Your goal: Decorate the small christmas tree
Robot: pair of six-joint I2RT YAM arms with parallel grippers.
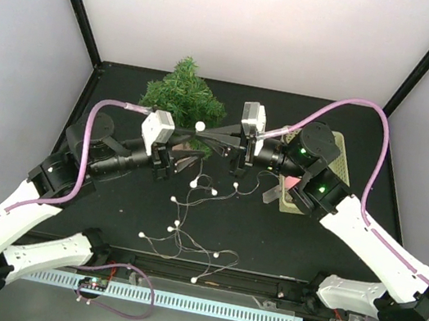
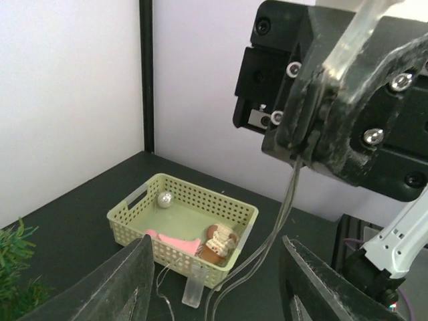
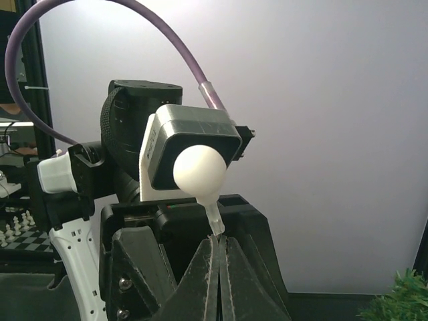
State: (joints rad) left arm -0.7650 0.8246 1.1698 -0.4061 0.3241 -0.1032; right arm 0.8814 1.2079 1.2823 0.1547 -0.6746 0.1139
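The small christmas tree (image 1: 183, 95) stands at the back left of the black table; its needles show at an edge of the left wrist view (image 2: 13, 267) and of the right wrist view (image 3: 401, 297). My right gripper (image 1: 207, 132) (image 3: 219, 244) is shut on the wire of a light string, just below a white bulb (image 3: 199, 170) (image 1: 200, 126), held up beside the tree. The rest of the light string (image 1: 187, 222) trails down onto the table. My left gripper (image 1: 186, 154) (image 2: 217, 294) hangs open just below, and the wire strands (image 2: 267, 234) run through the gap between its fingers.
A pale green lattice basket (image 2: 134, 207) (image 1: 344, 165) sits at the right under the right arm. It holds a silver ball (image 2: 165, 198), a pink piece (image 2: 175, 241) and a brown-and-white ornament (image 2: 219, 242). A clear plastic box (image 2: 192, 289) lies just left of it.
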